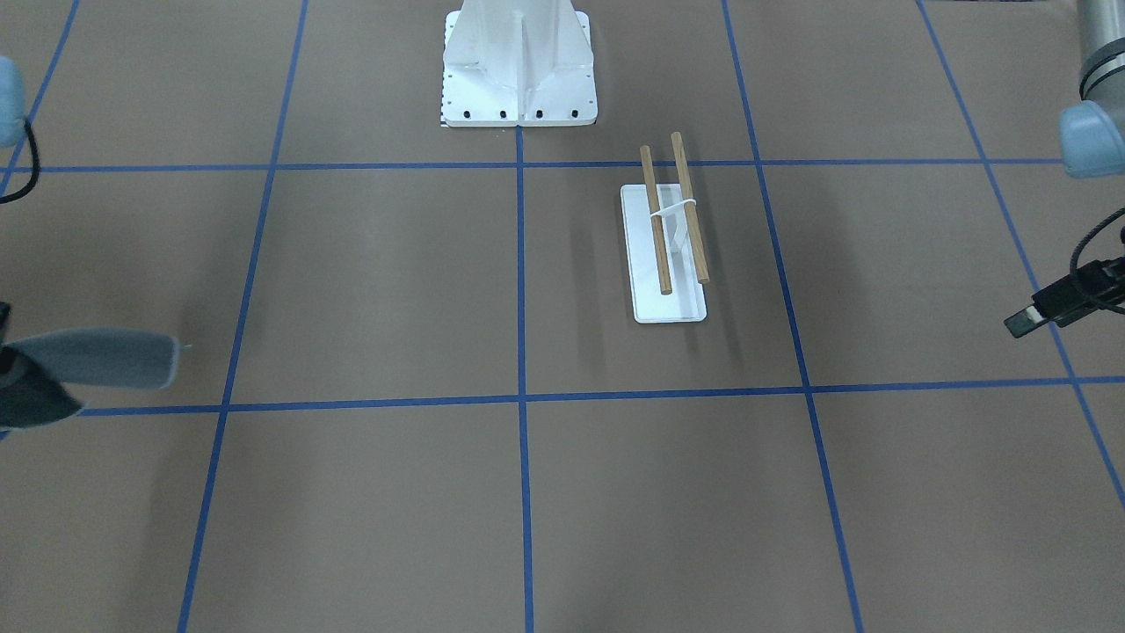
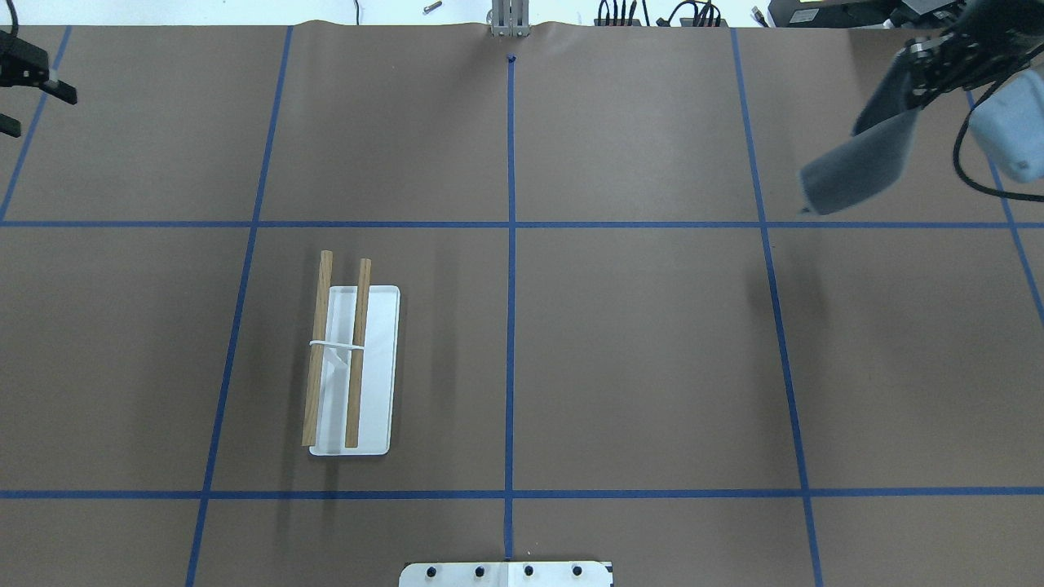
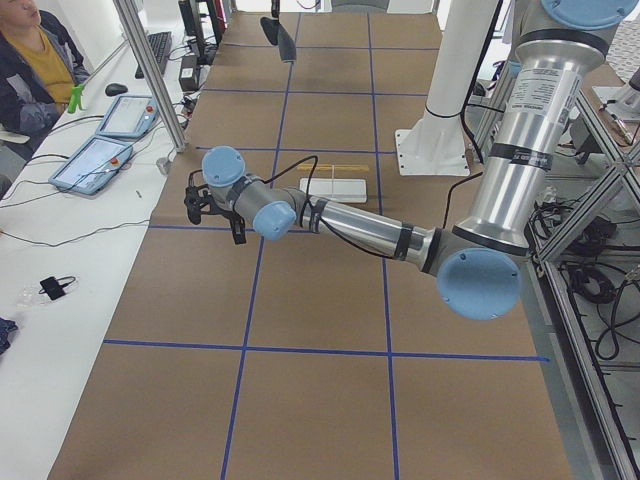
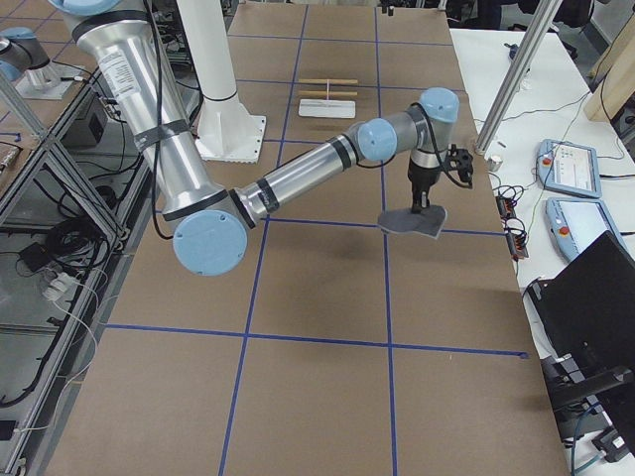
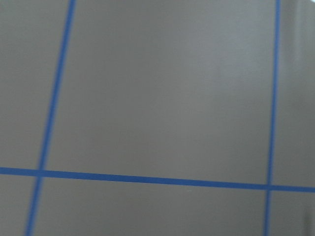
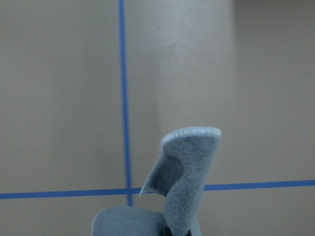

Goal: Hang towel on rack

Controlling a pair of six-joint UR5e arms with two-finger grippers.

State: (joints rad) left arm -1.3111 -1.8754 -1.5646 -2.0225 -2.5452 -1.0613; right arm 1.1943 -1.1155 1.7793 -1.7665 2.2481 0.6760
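The towel (image 2: pixel 856 167), a dark grey cloth with a light stitched edge, hangs from my right gripper (image 2: pixel 917 69) at the table's far right, lifted off the surface. It also shows in the front view (image 1: pixel 97 356), the right side view (image 4: pixel 412 220) and the right wrist view (image 6: pixel 189 172). The rack (image 2: pixel 351 367), two wooden dowels on a white base, stands on the left half of the table, bare, far from the towel (image 1: pixel 672 229). My left gripper (image 2: pixel 37 110) is open and empty at the far left edge, above the table.
The large white bolted pedestal (image 1: pixel 518 61) stands at the robot's side, middle of the table. Blue tape lines (image 2: pixel 510 326) cross the brown surface. A person (image 3: pixel 30 60) and tablets sit at a side table beyond the far edge.
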